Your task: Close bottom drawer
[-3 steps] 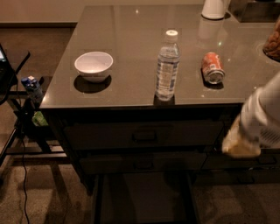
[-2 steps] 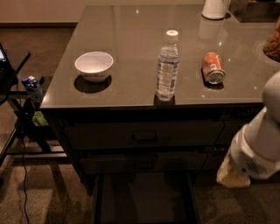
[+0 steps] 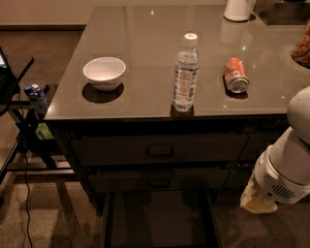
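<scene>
The bottom drawer (image 3: 160,220) is pulled out under the counter. Its flat grey inside shows between dark side rails, and its front panel and handle are cut off by the lower edge of the view. Above it are two closed drawers of the same width, the upper one (image 3: 160,150) and the middle one (image 3: 159,180), each with a small rectangular handle. My white arm (image 3: 290,160) comes in from the right. The gripper (image 3: 257,199) hangs low at the drawer's right side, apart from it, at about the height of the middle drawer.
On the glossy countertop (image 3: 145,34) stand a white bowl (image 3: 104,72), a clear water bottle (image 3: 186,72), an orange can lying on its side (image 3: 236,75) and a white vessel at the back (image 3: 238,9). A black stand with cables (image 3: 24,126) is on the floor at left.
My arm and gripper have dropped lower along the right side of the drawers. The drawers and the things on the counter have not moved.
</scene>
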You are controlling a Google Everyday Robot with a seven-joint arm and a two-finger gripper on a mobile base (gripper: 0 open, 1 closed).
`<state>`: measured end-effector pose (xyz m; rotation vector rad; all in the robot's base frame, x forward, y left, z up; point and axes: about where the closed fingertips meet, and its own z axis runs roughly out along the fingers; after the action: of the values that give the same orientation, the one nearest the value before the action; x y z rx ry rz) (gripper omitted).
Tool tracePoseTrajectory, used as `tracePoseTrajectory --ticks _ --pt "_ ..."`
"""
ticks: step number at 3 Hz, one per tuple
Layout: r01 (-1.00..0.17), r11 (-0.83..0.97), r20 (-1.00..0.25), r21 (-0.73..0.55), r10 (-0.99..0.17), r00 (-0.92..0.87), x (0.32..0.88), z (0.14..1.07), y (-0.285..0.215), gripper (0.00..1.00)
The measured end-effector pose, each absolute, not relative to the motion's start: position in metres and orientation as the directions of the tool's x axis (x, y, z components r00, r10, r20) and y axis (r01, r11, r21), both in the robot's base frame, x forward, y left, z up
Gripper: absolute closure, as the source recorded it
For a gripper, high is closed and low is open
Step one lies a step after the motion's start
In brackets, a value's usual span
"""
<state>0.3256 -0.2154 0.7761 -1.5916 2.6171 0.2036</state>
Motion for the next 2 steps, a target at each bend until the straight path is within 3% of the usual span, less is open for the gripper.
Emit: tracePoseTrajectory --ticks 2 --pt "-0.816 0.504 -0.094 0.282 -0.832 -0.547 0.272 0.66 -0.202 1.0"
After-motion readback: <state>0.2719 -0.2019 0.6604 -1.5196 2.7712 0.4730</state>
